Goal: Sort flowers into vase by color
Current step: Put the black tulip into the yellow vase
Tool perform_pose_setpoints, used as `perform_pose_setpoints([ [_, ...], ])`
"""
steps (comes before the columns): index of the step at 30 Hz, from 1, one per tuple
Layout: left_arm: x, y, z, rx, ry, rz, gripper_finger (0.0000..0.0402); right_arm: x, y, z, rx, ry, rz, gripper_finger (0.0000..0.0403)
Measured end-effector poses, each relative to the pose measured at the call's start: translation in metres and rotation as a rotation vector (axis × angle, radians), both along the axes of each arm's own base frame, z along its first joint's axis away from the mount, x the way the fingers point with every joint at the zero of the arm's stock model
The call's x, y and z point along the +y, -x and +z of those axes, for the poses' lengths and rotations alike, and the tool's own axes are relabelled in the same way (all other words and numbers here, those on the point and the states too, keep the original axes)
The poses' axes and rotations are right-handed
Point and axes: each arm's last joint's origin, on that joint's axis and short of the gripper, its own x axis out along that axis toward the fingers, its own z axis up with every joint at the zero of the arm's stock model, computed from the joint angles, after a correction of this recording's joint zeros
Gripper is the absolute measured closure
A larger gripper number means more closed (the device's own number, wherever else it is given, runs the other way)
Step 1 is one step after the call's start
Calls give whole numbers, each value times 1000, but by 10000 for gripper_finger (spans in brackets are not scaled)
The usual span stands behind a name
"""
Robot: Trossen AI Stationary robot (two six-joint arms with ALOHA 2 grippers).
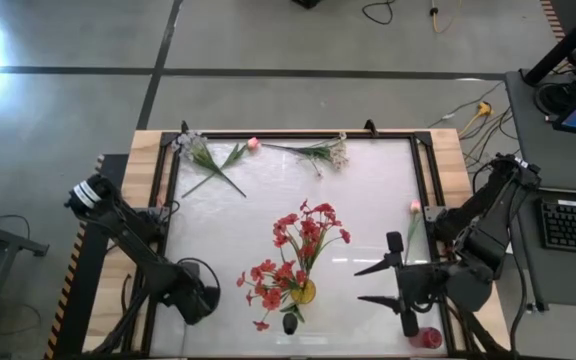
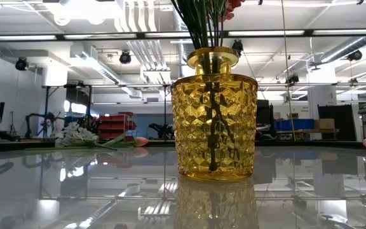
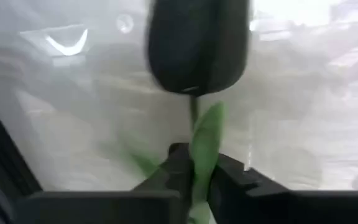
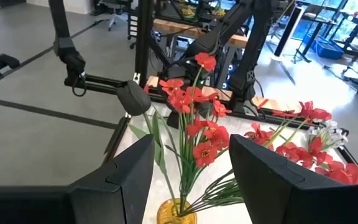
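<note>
Glass desk (image 1: 368, 200) seen from above. Yellow vase (image 1: 303, 291) of red flowers (image 1: 303, 240) sits at six o'clock. Right gripper (image 1: 368, 283), jaws released, waits at four o'clock. Left gripper (image 3: 191, 177), at seven o'clock, jaws clenched on a dark bud's (image 3: 197, 46) stem.

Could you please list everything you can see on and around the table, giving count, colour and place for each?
yellow vase: one, amber faceted glass, near the table's front middle, holding red flowers.
dark flowers: two, near-black buds on green stems, one clamped in the left gripper, one in the vase.
white flower sprays: two, white and green, lying along the far edge, one at the far left corner, one at far centre.
pink buds: two, pink, one at the far edge between the sprays, one at the right edge.
keyboard: one, black, on the desk at right.
left gripper: fingers shut on a dark flower's stem.
right gripper: fingers open, empty, right of the vase.
</note>
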Motion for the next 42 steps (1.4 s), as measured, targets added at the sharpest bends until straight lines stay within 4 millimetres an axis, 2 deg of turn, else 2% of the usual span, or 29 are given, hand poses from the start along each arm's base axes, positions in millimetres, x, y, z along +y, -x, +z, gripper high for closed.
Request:
perform_pose_setpoints([
  [4,8,1,11,-105,-77,1,386,0,0,1,-2,-31,-5,202],
  [9,23,6,53,-235,-212,-25,399,-3,3,5,-7,-89,-10,202],
  [14,52,19,118,-451,-506,-54,401,-5,3,16,-56,-139,-11,202],
  [18,69,20,178,-841,-809,-160,401,-15,-5,33,-135,-164,-54,202],
  [20,74,20,207,-955,-926,-202,401,-21,-13,37,-146,-185,-57,202],
  [25,80,13,272,-1019,-1130,-411,401,-31,-30,35,-142,-217,-57,202],
  [30,80,-7,327,-1056,-1306,-546,401,-45,-47,37,-194,-224,-100,202],
  [33,75,-28,347,-1098,-1406,-642,402,-53,-60,42,-264,-201,-78,202],
  [36,73,-48,358,-1149,-1468,-716,402,-62,-67,48,-330,-164,-77,202],
  [42,74,-86,360,-1128,-1496,-788,402,-91,-83,54,-417,-126,-180,202],
])
